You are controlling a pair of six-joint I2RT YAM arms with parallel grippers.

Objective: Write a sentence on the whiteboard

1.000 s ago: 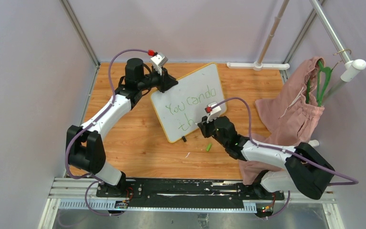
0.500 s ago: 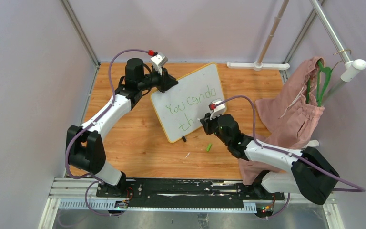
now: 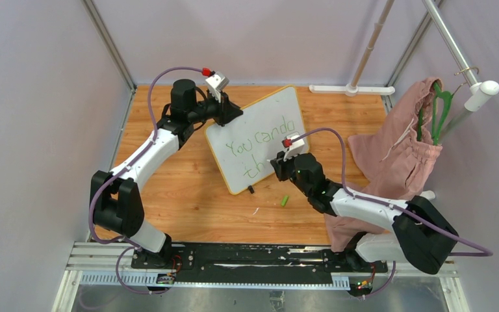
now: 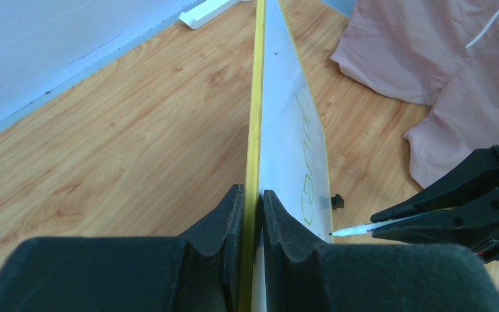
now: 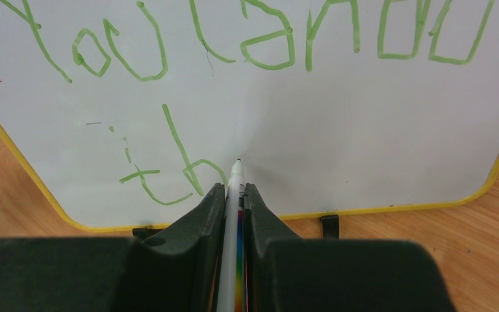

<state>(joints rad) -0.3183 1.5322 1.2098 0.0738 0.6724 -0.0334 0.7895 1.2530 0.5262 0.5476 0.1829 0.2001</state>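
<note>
**Mid-word on line two – the board could swing under the pen**

The sentence (image 3: pixel 260 138) reads "You can do" on its top line, with only "th" under it, so I judge the job a bit over half done. It sits on the whiteboard (image 3: pixel 268 107), which stands on its lower edge on the table (image 3: pixel 188 195) and leans back, face towards the right arm. The board's long axis runs from near-left to far-right in the overhead view, and both lines of lettering follow it.

The marker (image 5: pixel 236 170) points straight out from the right gripper (image 5: pixel 234 190), whose fingers are clamped on its barrel. Its tip touches the board just right of the "h". From the left wrist, the pen meets the face close to square-on.

The left gripper (image 4: pixel 253 195) pinches the yellow rim at one end only. That is my worry: too hard a stroke far from that pinch could pivot the board. Too light, and the line breaks. The yellow rim is also close below the second line – a low letter could run onto it.
</note>
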